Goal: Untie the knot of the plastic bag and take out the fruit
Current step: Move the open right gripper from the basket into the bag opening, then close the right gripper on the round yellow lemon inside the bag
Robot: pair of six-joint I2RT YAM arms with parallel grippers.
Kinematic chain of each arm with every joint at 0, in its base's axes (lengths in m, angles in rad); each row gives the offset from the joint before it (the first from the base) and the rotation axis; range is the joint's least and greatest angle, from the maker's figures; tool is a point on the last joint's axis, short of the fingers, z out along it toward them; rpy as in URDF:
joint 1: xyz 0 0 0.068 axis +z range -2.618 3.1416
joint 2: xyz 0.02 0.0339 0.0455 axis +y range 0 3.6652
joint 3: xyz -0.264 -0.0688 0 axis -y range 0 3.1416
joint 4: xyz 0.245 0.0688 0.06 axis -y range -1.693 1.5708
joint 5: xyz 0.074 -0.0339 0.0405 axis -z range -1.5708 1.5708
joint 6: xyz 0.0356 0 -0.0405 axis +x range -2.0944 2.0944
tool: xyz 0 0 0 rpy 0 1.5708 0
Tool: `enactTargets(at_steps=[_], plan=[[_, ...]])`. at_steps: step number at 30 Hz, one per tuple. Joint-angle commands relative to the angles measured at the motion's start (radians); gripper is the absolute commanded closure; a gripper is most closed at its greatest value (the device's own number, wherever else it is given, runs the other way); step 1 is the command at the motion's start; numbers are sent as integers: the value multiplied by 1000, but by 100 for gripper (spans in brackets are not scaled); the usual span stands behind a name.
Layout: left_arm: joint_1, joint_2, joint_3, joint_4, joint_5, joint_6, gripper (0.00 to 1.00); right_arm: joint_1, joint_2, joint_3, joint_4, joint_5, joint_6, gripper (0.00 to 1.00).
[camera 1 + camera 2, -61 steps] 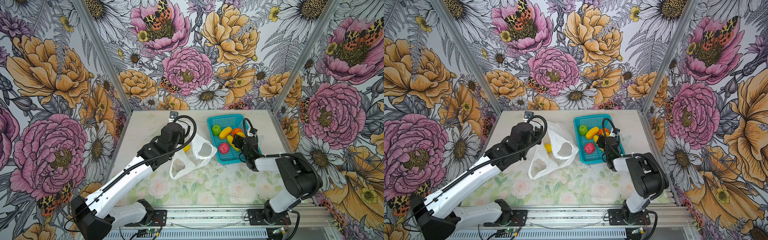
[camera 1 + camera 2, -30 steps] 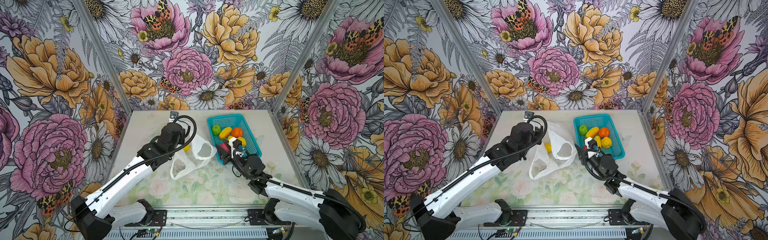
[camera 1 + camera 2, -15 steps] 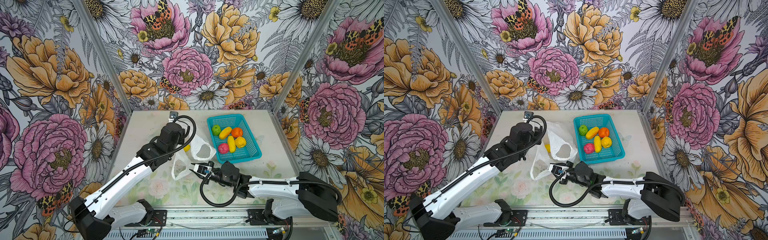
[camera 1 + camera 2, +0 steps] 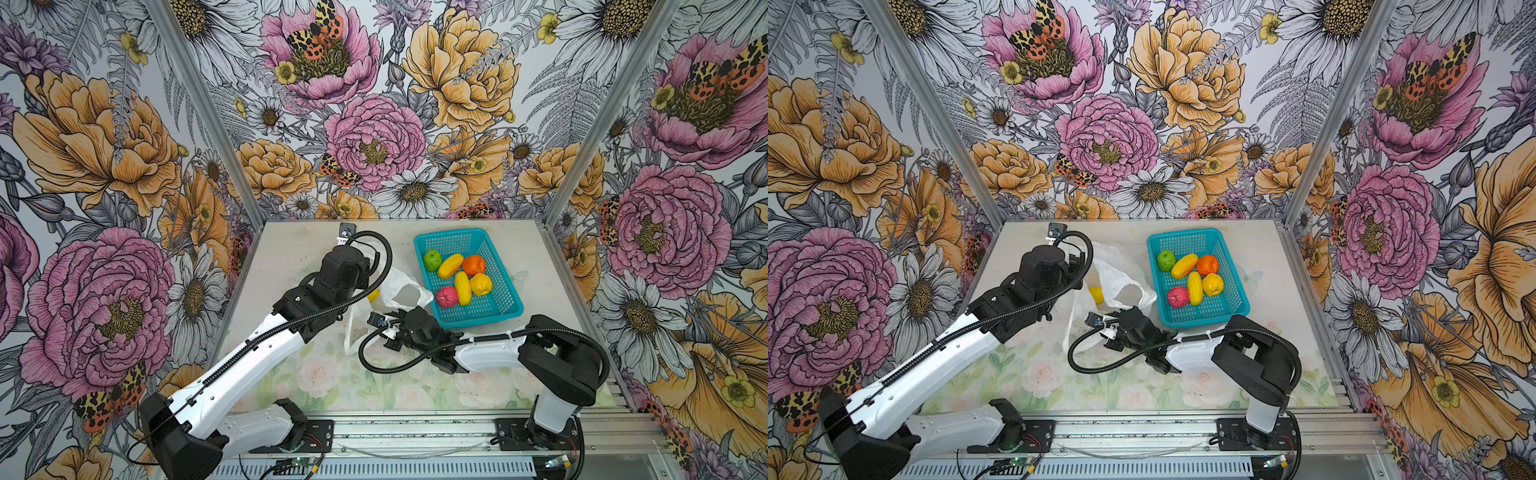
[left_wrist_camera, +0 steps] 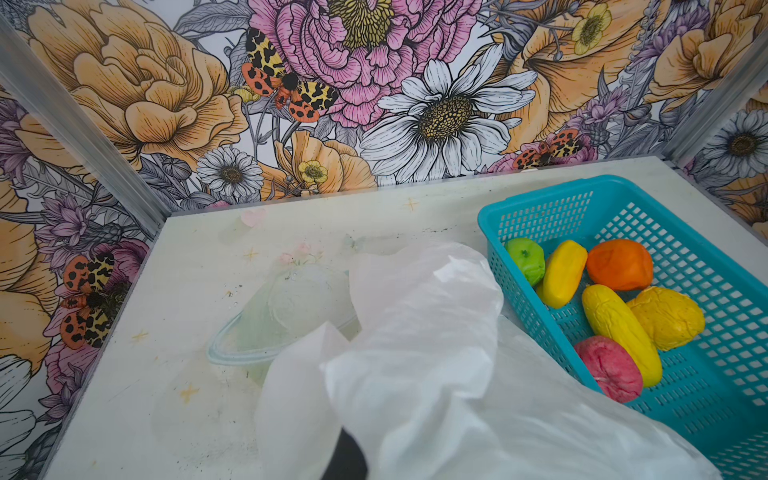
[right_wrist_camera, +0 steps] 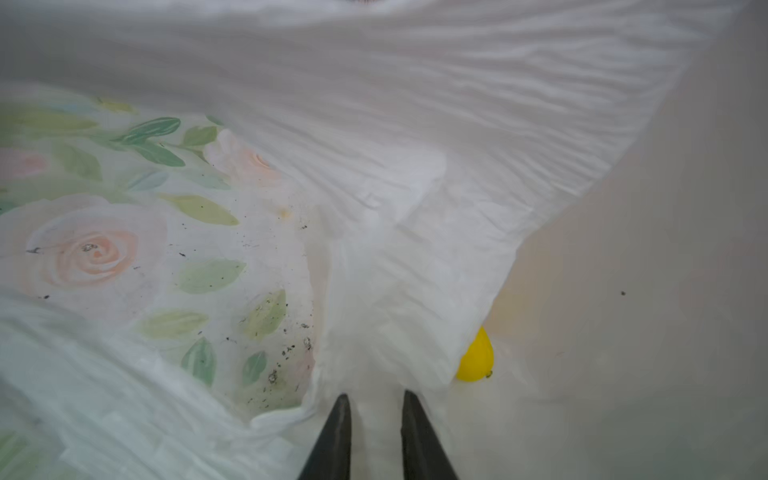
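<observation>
Right gripper (image 6: pixel 377 409): jaws narrowly apart, nothing visibly clamped, amid plastic bag (image 6: pixel 415 208) folds; yellow fruit (image 6: pixel 476 357) just beside, untouched

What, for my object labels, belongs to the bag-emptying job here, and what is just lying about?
Job: plastic bag; yellow fruit among its folds; six fruits in the teal basket.
Lying about: nothing loose visible, only the floral walls and printed table mat.

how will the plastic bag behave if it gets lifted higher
Probably floppy: the plastic bag drapes in soft crinkled folds. Likely very light, since its film looks thin and translucent. The yellow fruit peeking from under a fold may roll out.
</observation>
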Motion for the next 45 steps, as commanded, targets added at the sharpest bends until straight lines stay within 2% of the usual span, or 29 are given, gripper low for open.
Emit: enactTargets(at_steps=[1,5,11,16,20,22,25,29,32,35,39,45], plan=[[8,-4,7,1,20,-11,100,5,28,51,9,12,36,74],[8,-13,3,1,19,-12,100,-12,-14,-29,147,104,62,74],[7,-12,4,2,20,-12,100,-96,-97,-79,143,60,136,75],[7,-14,3,2,22,-11,100,-119,-23,-23,94,68,126,80],[8,-15,4,3,23,-13,100,-119,60,56,19,49,106,79],[6,-13,5,3,24,-12,100,-106,90,104,-55,-18,98,74],[6,-6,9,3,23,-10,100,-48,118,145,-92,-82,78,57],[0,-2,13,2,28,-9,100,38,165,204,-105,-63,72,26],[-9,-9,10,2,29,-6,100,63,208,250,-100,43,100,8],[-17,-19,7,2,29,-6,100,56,244,323,-165,174,144,2],[-25,-21,7,2,31,-3,100,39,277,376,-200,324,199,1],[-35,-21,10,2,27,1,100,-10,301,420,-264,278,278,3]])
